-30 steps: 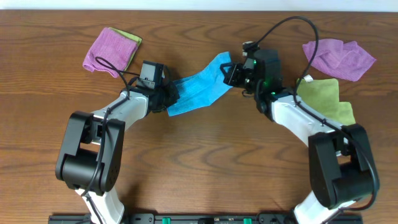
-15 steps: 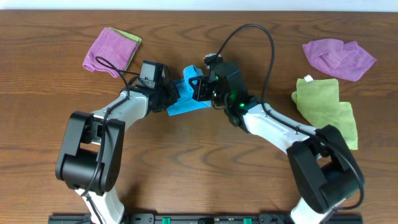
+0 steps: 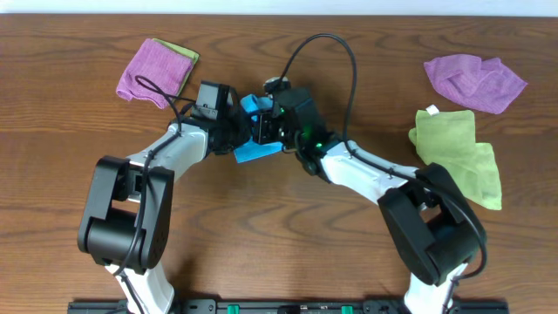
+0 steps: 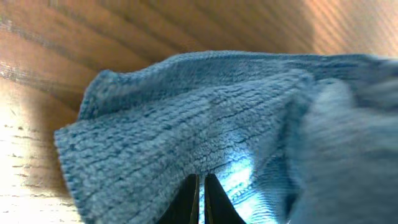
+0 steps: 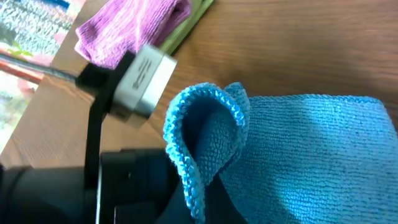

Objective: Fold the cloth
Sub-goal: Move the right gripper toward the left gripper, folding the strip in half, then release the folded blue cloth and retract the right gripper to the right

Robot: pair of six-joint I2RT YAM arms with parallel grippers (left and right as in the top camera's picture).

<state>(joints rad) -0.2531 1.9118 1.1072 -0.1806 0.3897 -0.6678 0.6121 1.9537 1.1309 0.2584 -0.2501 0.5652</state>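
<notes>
- Table [image 3: 279, 227]: brown wood, both my arms reach in to centre.
- Far left: left purple cloth [image 3: 153, 71] lies on left green cloth [image 3: 187, 55]; only a green edge shows past it. Well apart from my grippers.
- Left gripper [image 3: 234, 136]: low, at the left end of the cloth [image 3: 258, 151]. In the left wrist view the fingertips [image 4: 189, 202] are pressed together and pinch the blue pile at its edge.
- The cloth sits centre table, bunched up short between my two grippers. One flap lies flat on the wood just below them, and a small bit pokes up behind them.
- Right gripper [image 3: 265, 131]: just beside the left one. Can't tell if the two touch.
- Right wrist view: a cloth edge is curled into an upright loop, and the rest spreads flat to the right. My own fingertips show behind the loop, and the grip point is hidden at the bottom of the frame. Jaws are closed, pinching the cloth.
- Same view: the left arm's dark body with its white module [image 5: 146, 78] is right up against the loop.
- Far right: right purple cloth [image 3: 475, 80], rumpled. Right green cloth [image 3: 458, 153] is just below it, loosely folded, with a white tag at its top corner. Both well apart from the grippers.
</notes>
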